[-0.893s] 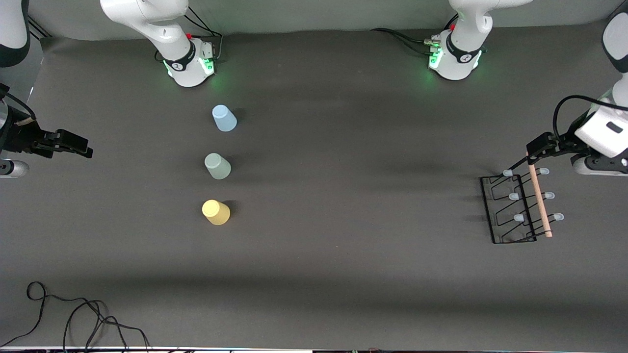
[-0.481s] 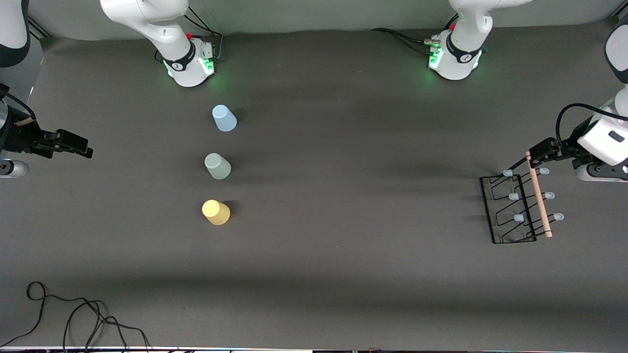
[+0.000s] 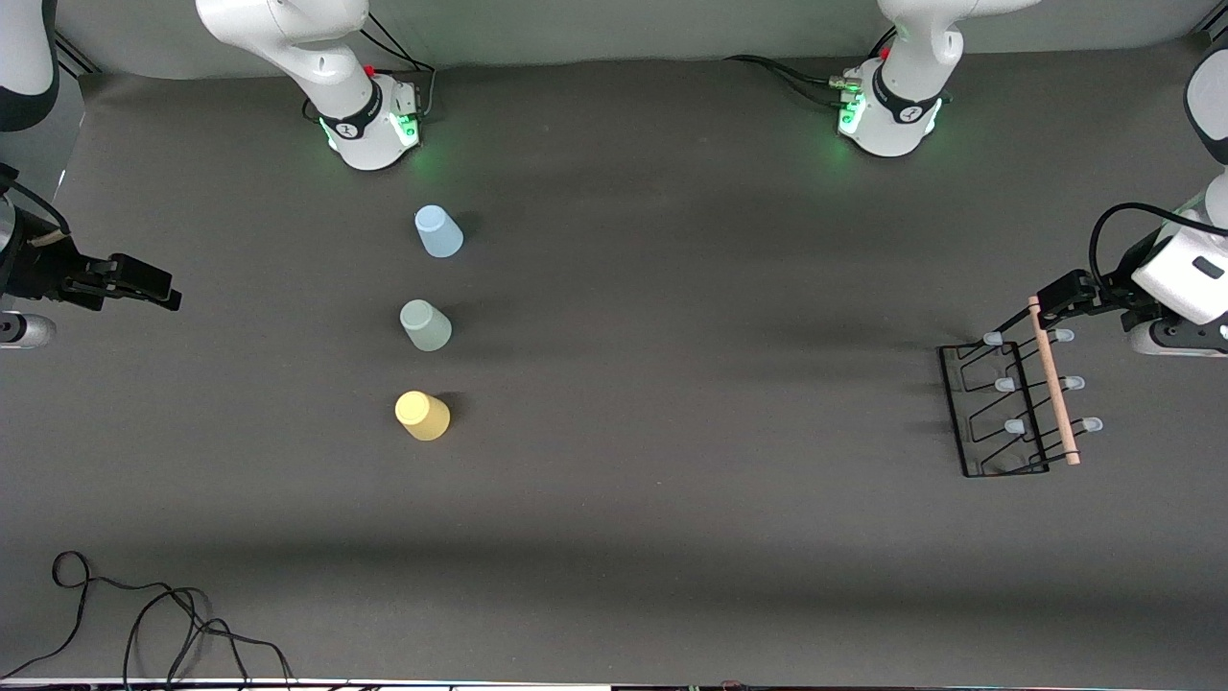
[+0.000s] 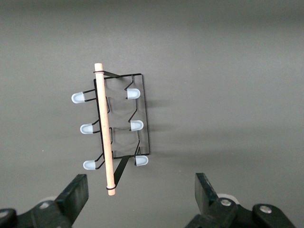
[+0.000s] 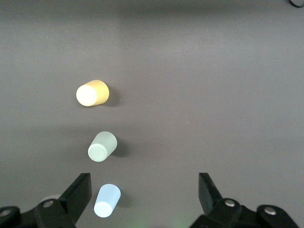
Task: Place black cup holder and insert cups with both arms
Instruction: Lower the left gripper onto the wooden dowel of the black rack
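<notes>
The black cup holder (image 3: pixel 998 408) stands on the dark table (image 3: pixel 691 384) at the left arm's end. Its light wooden rod handle (image 3: pixel 1053 384) runs along the top of the wire frame, and the pale blue-tipped pegs (image 3: pixel 1004 385) stick out on both sides of this rod. In the left wrist view the holder (image 4: pixel 122 123) shows whole, with three pegs on each side of the handle (image 4: pixel 104 130).

The left gripper (image 3: pixel 1053 305) hangs high above the holder. Its two fingers (image 4: pixel 76 192) are spread wide and nothing is between them; the rod's end lies well below them, and the fingers do not touch it.

The three cups stand upside down in a row, well apart from the holder, toward the right arm's end of the table. The yellow cup (image 3: pixel 421 415) is about as near to the front camera as the holder. The pale green cup (image 3: pixel 425 324) is farther from the camera than the holder's middle, and the pale blue cup (image 3: pixel 437 231) is the farthest of the row.

The right gripper (image 3: pixel 144 283) waits still farther from the holder than the cups are, over the table's edge. Its fingers (image 5: pixel 78 194) are also spread wide and empty, with the cups (image 5: pixel 102 146) seen below them.

A loose black cable (image 3: pixel 144 624) lies at the table's near edge, at the right arm's end.
</notes>
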{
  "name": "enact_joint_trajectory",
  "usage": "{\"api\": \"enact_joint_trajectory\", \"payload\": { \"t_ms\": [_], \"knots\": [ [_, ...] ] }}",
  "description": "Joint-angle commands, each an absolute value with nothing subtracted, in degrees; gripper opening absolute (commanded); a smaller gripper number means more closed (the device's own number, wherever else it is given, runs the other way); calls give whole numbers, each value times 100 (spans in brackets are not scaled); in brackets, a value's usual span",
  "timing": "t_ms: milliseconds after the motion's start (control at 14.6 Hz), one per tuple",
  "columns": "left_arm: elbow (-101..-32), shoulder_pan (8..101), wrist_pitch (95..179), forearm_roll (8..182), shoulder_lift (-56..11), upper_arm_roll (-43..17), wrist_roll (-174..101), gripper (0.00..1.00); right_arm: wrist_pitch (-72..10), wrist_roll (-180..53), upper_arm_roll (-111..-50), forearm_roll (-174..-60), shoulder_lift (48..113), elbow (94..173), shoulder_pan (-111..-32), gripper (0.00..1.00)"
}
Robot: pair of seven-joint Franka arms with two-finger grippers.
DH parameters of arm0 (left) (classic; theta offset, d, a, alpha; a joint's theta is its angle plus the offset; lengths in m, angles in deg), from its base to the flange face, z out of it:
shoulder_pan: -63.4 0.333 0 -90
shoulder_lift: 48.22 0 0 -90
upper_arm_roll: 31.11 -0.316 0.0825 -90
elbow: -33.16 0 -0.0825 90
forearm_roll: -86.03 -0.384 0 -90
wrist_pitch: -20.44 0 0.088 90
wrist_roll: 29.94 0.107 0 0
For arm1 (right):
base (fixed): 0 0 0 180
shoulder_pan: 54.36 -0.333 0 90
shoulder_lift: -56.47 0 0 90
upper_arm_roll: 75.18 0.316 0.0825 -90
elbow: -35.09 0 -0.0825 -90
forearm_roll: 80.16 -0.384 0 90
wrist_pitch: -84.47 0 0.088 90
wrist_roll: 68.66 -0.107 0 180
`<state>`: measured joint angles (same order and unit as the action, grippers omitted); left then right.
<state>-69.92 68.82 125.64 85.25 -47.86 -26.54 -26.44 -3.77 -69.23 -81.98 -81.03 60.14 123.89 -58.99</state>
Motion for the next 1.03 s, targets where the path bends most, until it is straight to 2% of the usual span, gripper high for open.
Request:
{"api": "enact_joint_trajectory", "payload": {
  "t_ms": [0,412,549,961],
  "knots": [
    [-7378,6938,13062,8427,-4814,-2654,-2554,100,-465,-6909,-8256,-8007,5884,12518,-5981,100],
    [-8417,7280,14655,8031,-4542,-2654,-2309,94,-465,-6909,-8247,-7999,5876,12526,-5990,100],
    [-8514,7325,14718,8023,-4314,-2654,-2299,65,-465,-6901,-8256,-7999,5876,12526,-5990,100],
    [-9094,7588,15509,7970,-4023,-2654,-2220,63,-465,-6909,-8238,-7990,5885,12518,-6008,100]
  ]
}}
